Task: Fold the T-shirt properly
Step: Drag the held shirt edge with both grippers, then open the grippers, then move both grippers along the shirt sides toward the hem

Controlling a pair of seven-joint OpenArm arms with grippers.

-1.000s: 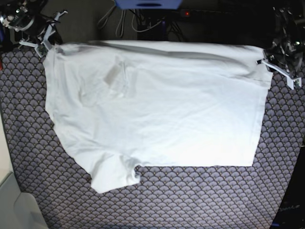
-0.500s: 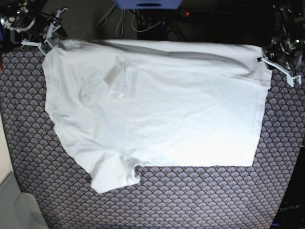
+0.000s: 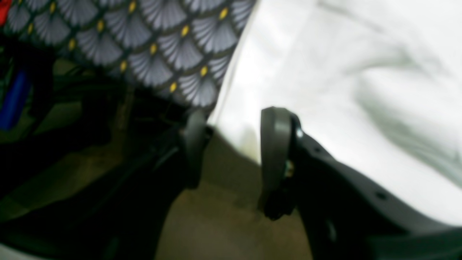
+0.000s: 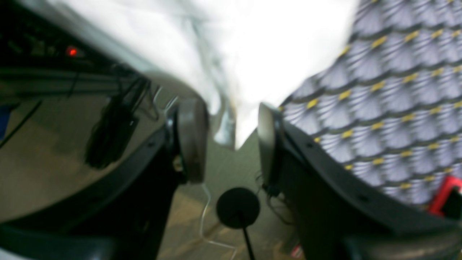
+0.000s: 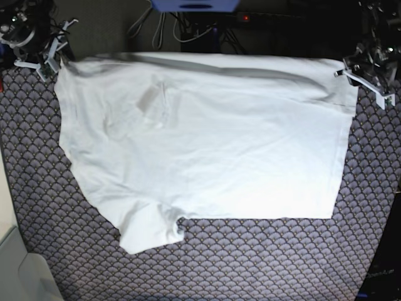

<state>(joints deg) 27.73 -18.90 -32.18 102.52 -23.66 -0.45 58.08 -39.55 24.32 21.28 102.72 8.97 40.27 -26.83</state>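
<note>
The T-shirt (image 5: 207, 138) is plain white soft cloth, spread nearly flat and wide over a surface (image 5: 263, 263) covered in a grey-violet fan-scale pattern with small yellow marks. Its far edge runs along the back rim of the surface, a short sleeve (image 5: 147, 232) sticks out at the near side, and a folded, creased patch (image 5: 153, 103) shows near the collar end. Light wrinkles cross the cloth.

The left gripper (image 3: 232, 144) has dull grey, rounded pads spread apart. Only floor and a corner of white cloth show in the gap, and nothing is pinched; one pad stands just beside the shirt's edge (image 3: 231, 90). In the base view this gripper (image 5: 366, 75) hangs at the shirt's far corner.

The right gripper (image 4: 231, 141) is also spread, its pads on either side of a hanging point of cloth (image 4: 238, 130) without pressing on it. In the base view it (image 5: 47, 59) sits just off the opposite far corner.

Only the base view shows the whole garment; the wrist views are blurred but show the gaps between the pads, the brown floor below and dark cables (image 4: 112, 126).
</note>
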